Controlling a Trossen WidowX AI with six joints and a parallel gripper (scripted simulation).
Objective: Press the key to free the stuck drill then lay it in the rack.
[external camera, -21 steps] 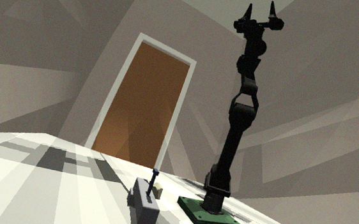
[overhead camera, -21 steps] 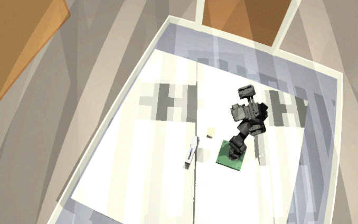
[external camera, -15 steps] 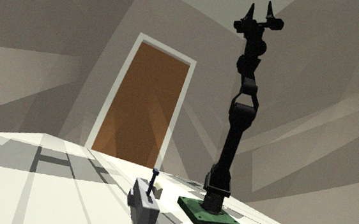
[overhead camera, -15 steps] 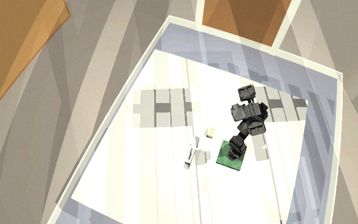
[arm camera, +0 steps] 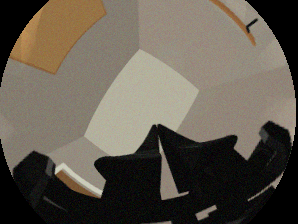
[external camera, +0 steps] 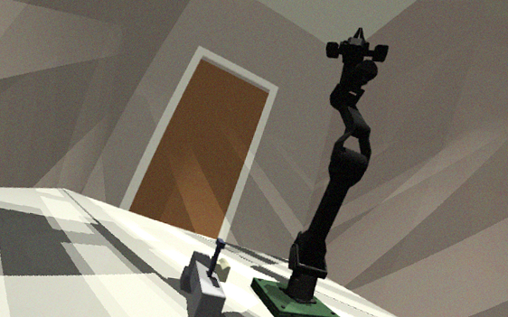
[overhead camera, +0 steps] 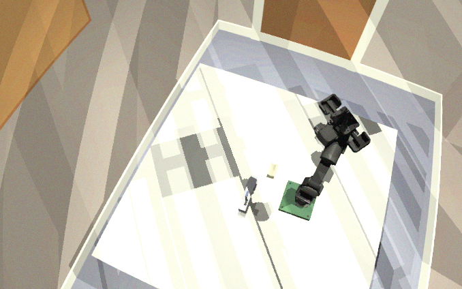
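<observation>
Drill, dark blue and thin, stands nearly upright in the slot of a grey block on the pale table, left of the robot's base. From the top view the drill shows only as a small dark mark on the block. Just behind the block sits a small cream piece, seen from above as a pale slab lying apart from both block and base; whether it is the key or the rack cannot be told. To the right, the black arm rises from a green base plate and stretches almost straight up, far above the drill. At its top the gripper points at the ceiling, its fingers pressed together on nothing. A brown door stands behind.
</observation>
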